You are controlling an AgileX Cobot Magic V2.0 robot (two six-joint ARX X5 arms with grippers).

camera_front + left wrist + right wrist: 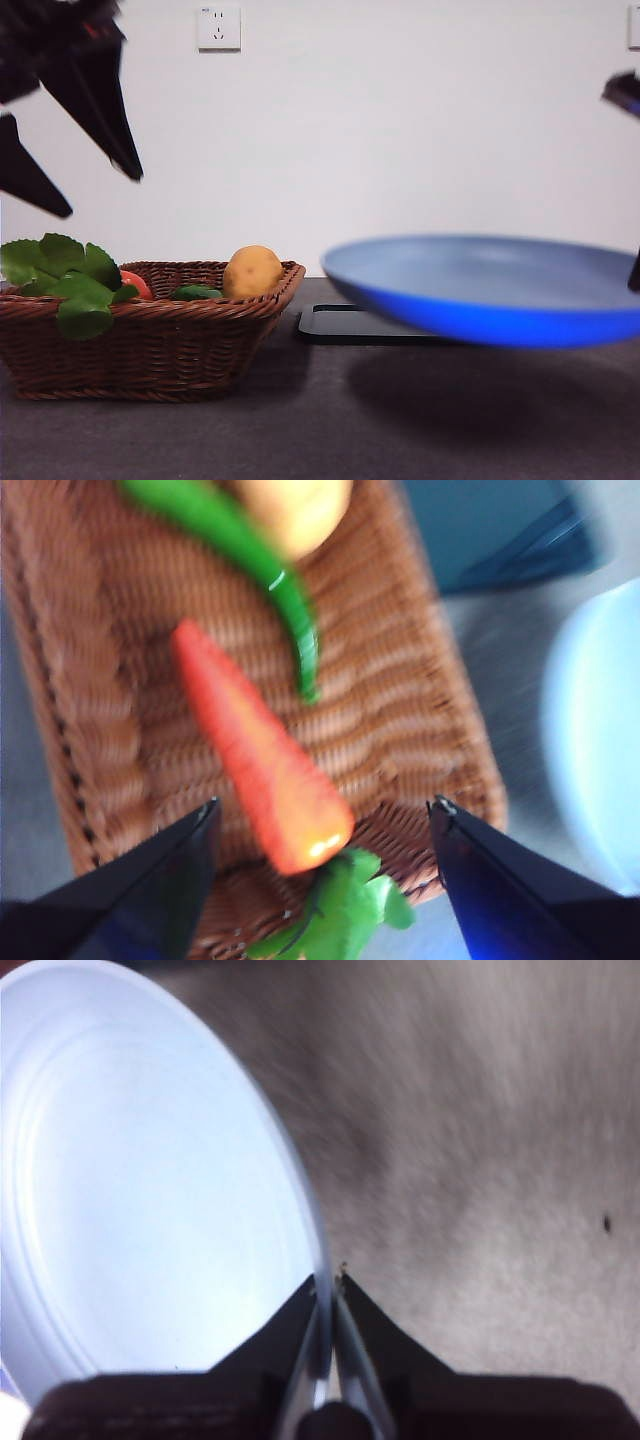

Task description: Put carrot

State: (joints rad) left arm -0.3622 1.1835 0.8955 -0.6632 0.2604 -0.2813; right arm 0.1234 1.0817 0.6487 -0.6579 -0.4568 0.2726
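The blue plate (480, 290) hangs nearest the front camera, lifted clear of the table (320, 430), its rim pinched between the right gripper's (328, 1282) closed jaws. The left gripper (320, 825) hovers above the wicker basket (150, 350), jaws spread wide and empty. Below it lies the carrot (255, 755) inside the basket, red-orange, tapered, its green leaves (62, 278) spilling over the basket's rim, beside a green pepper (250, 565) and potato (252, 271).
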